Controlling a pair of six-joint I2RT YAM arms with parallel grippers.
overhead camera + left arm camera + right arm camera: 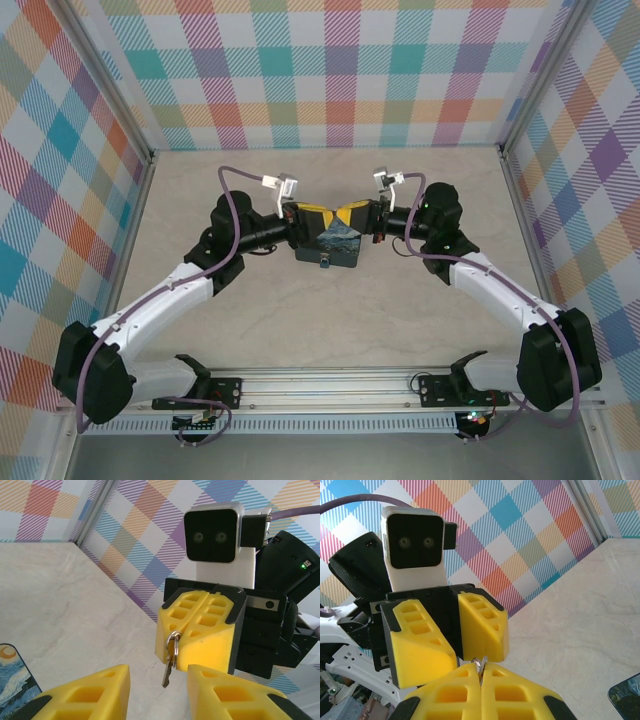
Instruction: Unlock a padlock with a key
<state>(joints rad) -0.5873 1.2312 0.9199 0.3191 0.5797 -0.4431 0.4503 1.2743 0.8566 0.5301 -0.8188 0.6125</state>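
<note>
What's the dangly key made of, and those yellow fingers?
Key: looks like metal, grey and a bit shiny, glinting like its ring. Yellow fingers: probably matte plastic or rubber, with even colour, no shine and moulded hollow pockets.

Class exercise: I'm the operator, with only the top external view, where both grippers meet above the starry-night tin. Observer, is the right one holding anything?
Observer: Yes, the right gripper is shut on a key ring.
Operator: Where is the key?
Observer: The key hangs from that ring, tip down.
Operator: And the left gripper?
Observer: The left gripper is open, facing the right one, not closed on the key.
</note>
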